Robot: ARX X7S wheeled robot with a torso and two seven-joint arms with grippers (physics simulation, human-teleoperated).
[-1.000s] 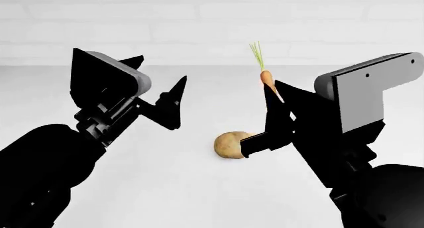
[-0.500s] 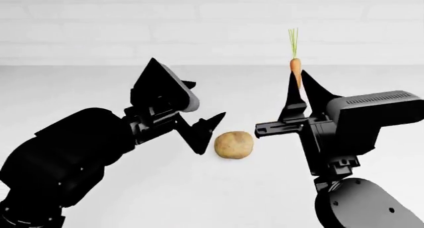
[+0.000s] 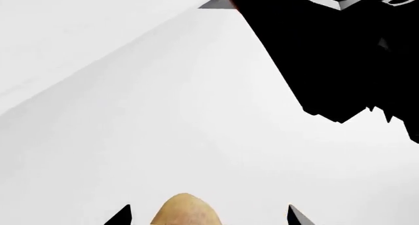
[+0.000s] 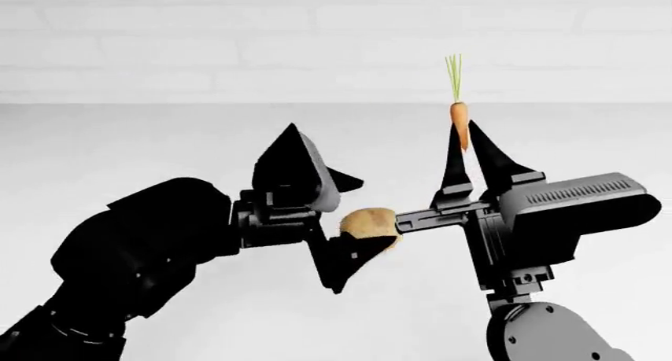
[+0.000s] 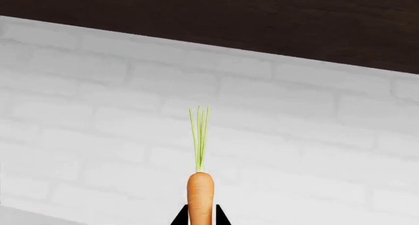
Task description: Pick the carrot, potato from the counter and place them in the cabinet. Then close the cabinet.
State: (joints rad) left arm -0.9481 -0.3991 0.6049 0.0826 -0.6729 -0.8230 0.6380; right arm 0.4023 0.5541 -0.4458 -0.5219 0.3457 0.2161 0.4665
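Observation:
The tan potato (image 4: 367, 222) lies on the white counter (image 4: 157, 141), between the fingers of my left gripper (image 4: 352, 219). In the left wrist view the potato (image 3: 186, 211) sits between the two fingertips (image 3: 121, 217) with a gap on each side, so the left gripper (image 3: 206, 218) is open. My right gripper (image 4: 465, 133) is raised above the counter and shut on the small orange carrot (image 4: 458, 113), which stands upright with its green sprig on top. The right wrist view shows the carrot (image 5: 200, 193) pinched in the right gripper (image 5: 199, 219), in front of the white brick wall.
A white brick wall (image 4: 315, 46) runs behind the counter. The right arm (image 3: 340, 53) looms as a black shape close beyond the potato in the left wrist view. Both arms nearly meet at the potato.
My left gripper has moved right and now straddles the potato. The right gripper, still holding the carrot upright, has shifted slightly left.

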